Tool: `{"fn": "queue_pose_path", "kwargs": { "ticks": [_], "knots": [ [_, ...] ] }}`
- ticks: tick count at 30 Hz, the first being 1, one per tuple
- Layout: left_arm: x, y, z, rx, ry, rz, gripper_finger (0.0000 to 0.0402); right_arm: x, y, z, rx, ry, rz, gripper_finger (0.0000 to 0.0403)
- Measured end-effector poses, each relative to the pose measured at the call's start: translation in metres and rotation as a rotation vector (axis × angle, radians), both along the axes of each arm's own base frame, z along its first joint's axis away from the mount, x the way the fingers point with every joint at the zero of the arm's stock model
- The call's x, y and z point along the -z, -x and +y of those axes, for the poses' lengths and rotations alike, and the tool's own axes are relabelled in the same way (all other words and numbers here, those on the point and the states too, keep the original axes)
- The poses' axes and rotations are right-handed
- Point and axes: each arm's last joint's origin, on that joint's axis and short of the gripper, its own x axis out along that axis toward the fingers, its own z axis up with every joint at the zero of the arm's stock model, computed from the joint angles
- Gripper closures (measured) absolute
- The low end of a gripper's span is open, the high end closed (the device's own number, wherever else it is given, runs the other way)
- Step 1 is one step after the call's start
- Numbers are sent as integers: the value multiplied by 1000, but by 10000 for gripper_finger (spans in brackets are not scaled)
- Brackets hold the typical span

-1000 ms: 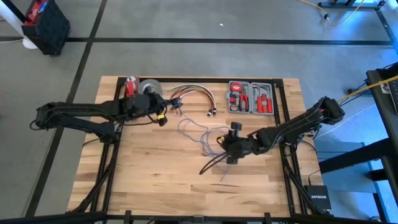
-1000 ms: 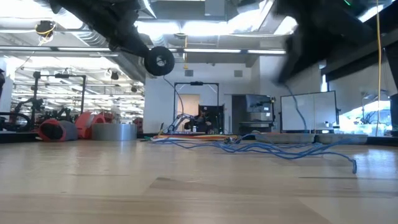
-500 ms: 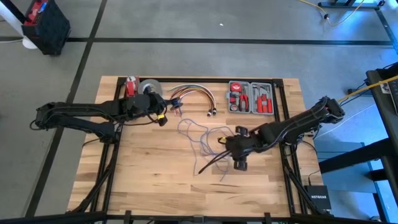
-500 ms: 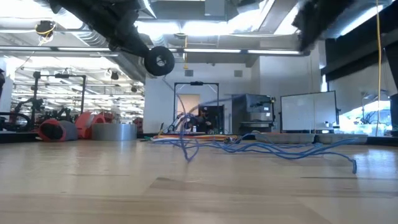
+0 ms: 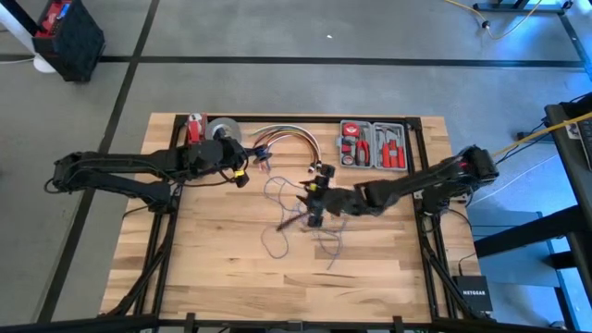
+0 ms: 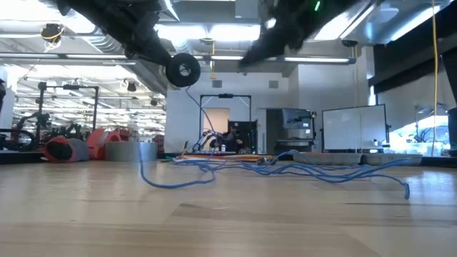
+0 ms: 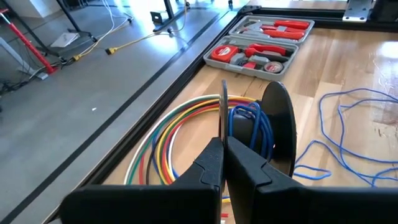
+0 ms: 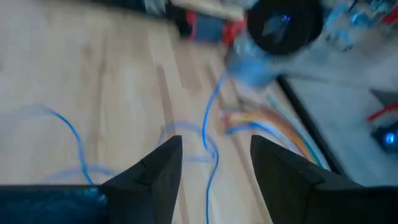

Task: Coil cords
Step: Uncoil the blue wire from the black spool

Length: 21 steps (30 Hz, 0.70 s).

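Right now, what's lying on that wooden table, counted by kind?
Blue cord: 1
Coloured cable bundle: 1
Tool case: 1
Tape roll: 1
Spool: 1, held by the left end effector
Red tool: 1
Total: 6

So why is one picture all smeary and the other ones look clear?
The right wrist view is smeared: the blue cord and the black spool look soft, though the right gripper fingers show open. The left wrist view is crisp, down to the grey tool case. The low view has bright glare from ceiling lights, leaving the arms as dark shapes. The high view is evenly lit.
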Motion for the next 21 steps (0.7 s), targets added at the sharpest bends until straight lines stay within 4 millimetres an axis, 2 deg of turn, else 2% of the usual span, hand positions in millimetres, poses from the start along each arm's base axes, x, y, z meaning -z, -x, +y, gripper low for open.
{"fn": "queue_pose_path", "kwargs": {
  "ticks": [5,10,16,21],
  "knots": [
    [0,0,0,-1,4,0,400,35,-16,-24,66,-75,73,207],
    [4,1,-2,27,24,37,400,62,-27,-31,69,-120,113,207],
    [1,-1,-4,55,10,9,400,69,-33,-30,54,-103,99,207],
    [-3,-9,-13,177,-12,-32,400,61,-39,-36,36,-91,12,207]
  ]
}}
